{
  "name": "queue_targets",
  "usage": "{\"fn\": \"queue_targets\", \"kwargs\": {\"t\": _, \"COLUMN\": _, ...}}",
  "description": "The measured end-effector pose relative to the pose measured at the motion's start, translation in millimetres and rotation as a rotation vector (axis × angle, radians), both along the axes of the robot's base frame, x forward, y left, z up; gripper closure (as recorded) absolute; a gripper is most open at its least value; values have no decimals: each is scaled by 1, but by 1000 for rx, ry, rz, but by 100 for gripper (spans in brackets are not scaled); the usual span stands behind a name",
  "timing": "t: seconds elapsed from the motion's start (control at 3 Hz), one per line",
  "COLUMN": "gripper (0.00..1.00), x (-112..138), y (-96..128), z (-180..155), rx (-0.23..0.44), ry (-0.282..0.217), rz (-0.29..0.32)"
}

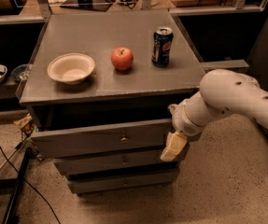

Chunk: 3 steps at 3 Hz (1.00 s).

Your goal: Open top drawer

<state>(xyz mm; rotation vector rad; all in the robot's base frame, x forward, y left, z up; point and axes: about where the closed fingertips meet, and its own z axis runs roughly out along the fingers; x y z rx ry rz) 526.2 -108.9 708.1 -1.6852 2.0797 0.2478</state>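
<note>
Grey and rigid, the wide flat-fronted top drawer point(87, 141) is offering one small metal knob point(123, 137) (probably slippery) while the cream gripper point(173, 147), wide open, is hovering at its right end.

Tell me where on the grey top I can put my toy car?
The whole back strip of the grey top, behind the bowl, apple and soda can, is bare. So is the front right corner, in front of the can. The middle row is crowded. Keep away from the right end of the top drawer: the gripper is there.
</note>
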Motion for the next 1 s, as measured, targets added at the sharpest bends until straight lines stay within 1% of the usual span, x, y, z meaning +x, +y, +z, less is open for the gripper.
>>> {"fn": "queue_targets", "kwargs": {"t": 0.33, "gripper": 0, "x": 13, "y": 14, "z": -12, "rx": -14, "ry": 7, "rz": 48}}
{"fn": "queue_targets", "kwargs": {"t": 0.67, "gripper": 0, "x": 13, "y": 14, "z": -17, "rx": -10, "ry": 15, "rz": 57}}
{"fn": "queue_targets", "kwargs": {"t": 1.0, "gripper": 0, "x": 7, "y": 19, "z": -37, "rx": -7, "ry": 60, "rz": 89}}
